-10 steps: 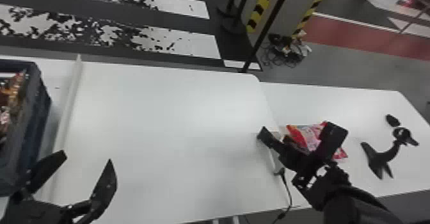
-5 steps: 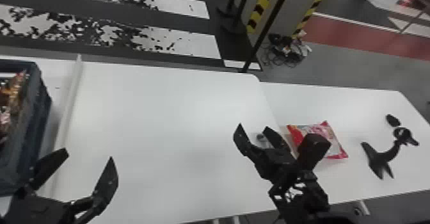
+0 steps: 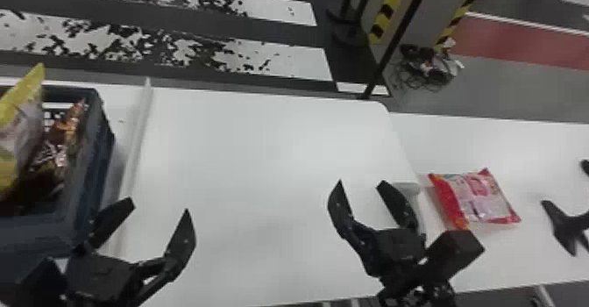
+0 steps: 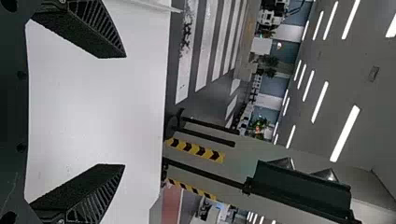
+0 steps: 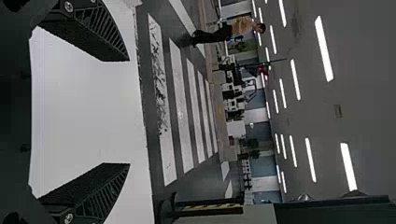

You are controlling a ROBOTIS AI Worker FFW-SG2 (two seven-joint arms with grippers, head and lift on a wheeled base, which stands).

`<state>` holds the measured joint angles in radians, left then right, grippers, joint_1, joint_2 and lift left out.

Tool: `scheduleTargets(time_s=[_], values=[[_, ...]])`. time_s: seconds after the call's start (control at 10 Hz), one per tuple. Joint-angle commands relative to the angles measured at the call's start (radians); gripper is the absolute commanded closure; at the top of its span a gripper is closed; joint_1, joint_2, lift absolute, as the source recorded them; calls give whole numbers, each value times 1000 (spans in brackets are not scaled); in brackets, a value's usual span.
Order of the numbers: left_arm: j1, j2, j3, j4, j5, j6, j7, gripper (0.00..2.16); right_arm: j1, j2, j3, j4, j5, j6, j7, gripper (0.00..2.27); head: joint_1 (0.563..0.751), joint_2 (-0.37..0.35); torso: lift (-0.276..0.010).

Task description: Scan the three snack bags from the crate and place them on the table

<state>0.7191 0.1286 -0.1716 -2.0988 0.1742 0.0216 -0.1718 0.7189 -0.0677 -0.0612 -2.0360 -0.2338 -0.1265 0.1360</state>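
In the head view my left gripper (image 3: 153, 216) stands open over the table's left part, just right of the dark blue crate (image 3: 83, 209). Inside the crate are a yellow bag (image 3: 19, 126) and a brown, shiny snack bag (image 3: 61, 146). My right gripper (image 3: 359, 187) is open above the table (image 3: 263, 161), left of a red and pink snack bag (image 3: 475, 198) lying flat on the right. In the left wrist view my left gripper (image 4: 122, 111) has nothing between its fingers. The right wrist view shows my right gripper (image 5: 128, 112) spread and holding nothing.
A white strip (image 3: 136, 135) runs along the table between the crate and the middle. A small grey device (image 3: 407, 188) sits behind the right gripper. At the far right lies a black stand (image 3: 565, 225). A black pole (image 3: 394, 43) rises beyond the far edge.
My right gripper has moved left, away from the red bag, and turned to point forward. The head view has shifted toward the left, bringing the yellow bag into sight. My left gripper stays open.
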Motion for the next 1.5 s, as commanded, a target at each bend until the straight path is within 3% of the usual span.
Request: scheduleTargets(time_s=[0.0,0.1,0.2,0.4,0.6,0.9,1.4], values=[[-1,3,29,-32,1,61,0,22,10,-1,-8,7,1,-21,-3,83,695,-220,-62],[-1,3,60,-89,1,202,3,22,11,-3,-19,5,1,-21,-10,83,695,-213,-62],[2,6,104,-129,10,220,21,22,11,-4,-23,5,-2,-21,-12,83,695,-207,-62],[-3,6,213,-170,76,202,9,22,10,-6,-23,5,-2,-21,-12,83,695,-165,-62],[-33,8,245,-175,80,180,5,63,10,-7,-25,2,-2,-18,-10,83,695,-95,-62],[-64,5,297,-162,64,168,6,87,1,-17,-22,3,-2,-3,-10,83,695,-47,-62],[-179,-1,402,-52,64,159,35,90,-3,-27,-15,17,2,3,-10,83,695,47,-62]])
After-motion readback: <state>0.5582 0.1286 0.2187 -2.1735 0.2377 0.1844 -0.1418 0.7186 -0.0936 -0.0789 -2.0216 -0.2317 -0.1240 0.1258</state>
